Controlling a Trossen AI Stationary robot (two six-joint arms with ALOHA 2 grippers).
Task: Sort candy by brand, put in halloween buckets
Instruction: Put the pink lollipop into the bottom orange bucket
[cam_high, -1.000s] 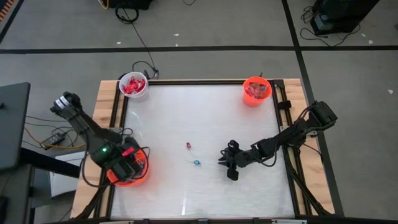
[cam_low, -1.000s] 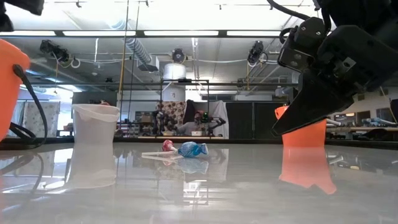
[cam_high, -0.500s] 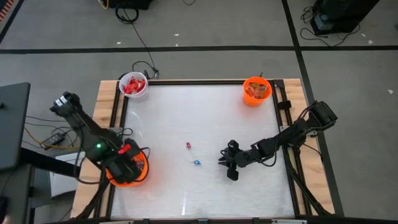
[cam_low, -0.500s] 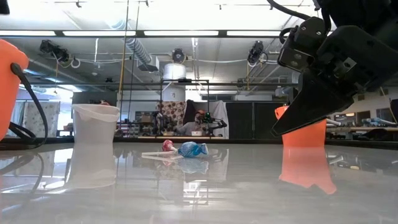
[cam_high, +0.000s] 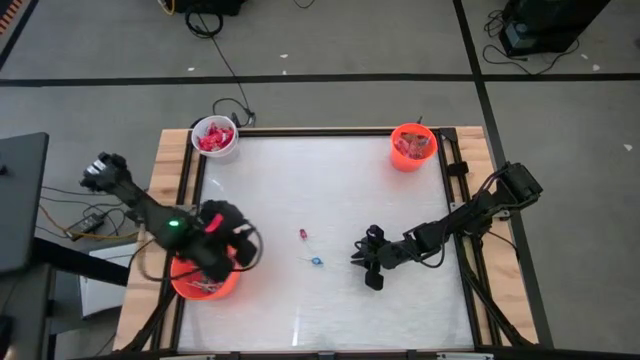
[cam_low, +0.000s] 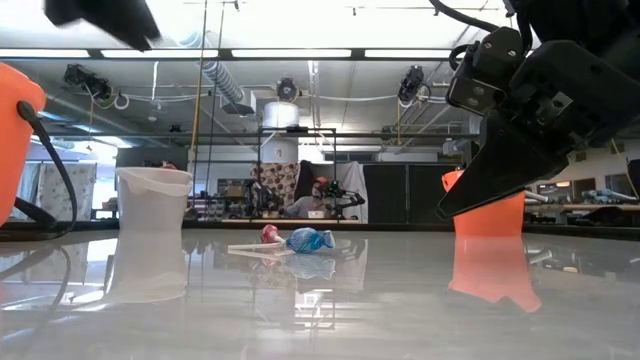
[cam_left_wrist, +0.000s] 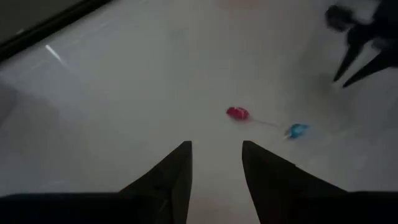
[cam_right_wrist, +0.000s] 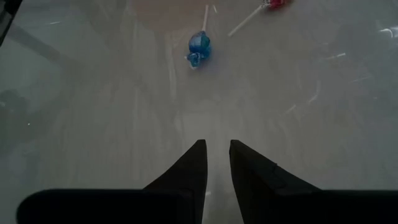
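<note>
Two lollipops lie on the white table: a red one (cam_high: 302, 234) (cam_left_wrist: 237, 112) and a blue one (cam_high: 316, 261) (cam_right_wrist: 199, 45) (cam_low: 310, 240), sticks flat on the surface. My left gripper (cam_high: 238, 246) (cam_left_wrist: 214, 155) hangs open above the right rim of the large orange bucket (cam_high: 203, 280), pointing toward the lollipops. My right gripper (cam_high: 364, 265) (cam_right_wrist: 216, 149) hovers low to the right of the blue lollipop, its fingers a narrow gap apart, holding nothing. The white bucket (cam_high: 215, 138) holds red packets. The small orange bucket (cam_high: 412, 146) holds candy too.
The white bucket stands at the far left corner and the small orange one at the far right corner. A raised frame (cam_high: 460, 200) runs around the table. Bare surface lies between the lollipops and both grippers. Cables (cam_high: 85, 222) hang off the table's left side.
My left gripper has swung from above the large orange bucket toward the table's right, turning to face the lollipops; a dark part of it now shows at the top left of the low view. My right arm, the lollipops and the buckets have stayed put.
</note>
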